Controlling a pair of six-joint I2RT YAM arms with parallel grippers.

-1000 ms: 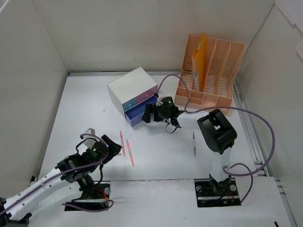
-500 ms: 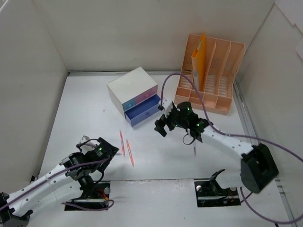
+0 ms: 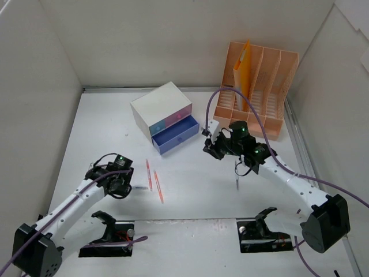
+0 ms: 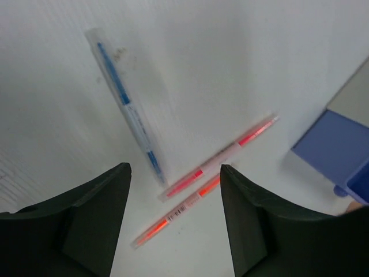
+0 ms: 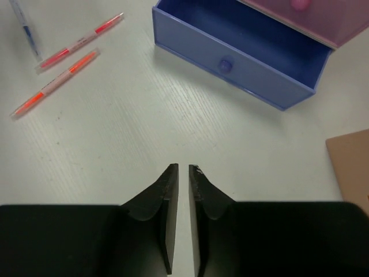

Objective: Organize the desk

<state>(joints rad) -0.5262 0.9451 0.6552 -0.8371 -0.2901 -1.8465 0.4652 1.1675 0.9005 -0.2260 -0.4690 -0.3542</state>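
Observation:
The desk [image 3: 104,133] is a wide white tabletop. On it lie a pink pen [image 3: 149,174] and an orange pen [image 3: 158,188], with a blue pen [image 3: 139,187] just left of them. My left gripper [image 3: 128,187] hovers over these. In the left wrist view it [image 4: 174,170] is open above the pink pen [image 4: 230,150], the orange pen [image 4: 173,216] and the blue pen [image 4: 130,109], holding nothing. My right gripper [image 3: 209,148] hangs right of the open blue drawer [image 3: 176,135]. Its jaws [image 5: 183,168] are shut and empty, over bare desk.
A small white drawer box [image 3: 161,107] stands at the back centre, its pink drawer [image 5: 305,17] closed above the blue drawer [image 5: 236,57]. A peach file rack [image 3: 256,86] holds an orange folder [image 3: 242,72]. A grey pen [image 3: 236,173] lies under the right arm. White panels wall the desk.
My right gripper drew back from the blue drawer toward the right and shut its jaws. The left arm stretched out low, bringing its gripper down beside the pens.

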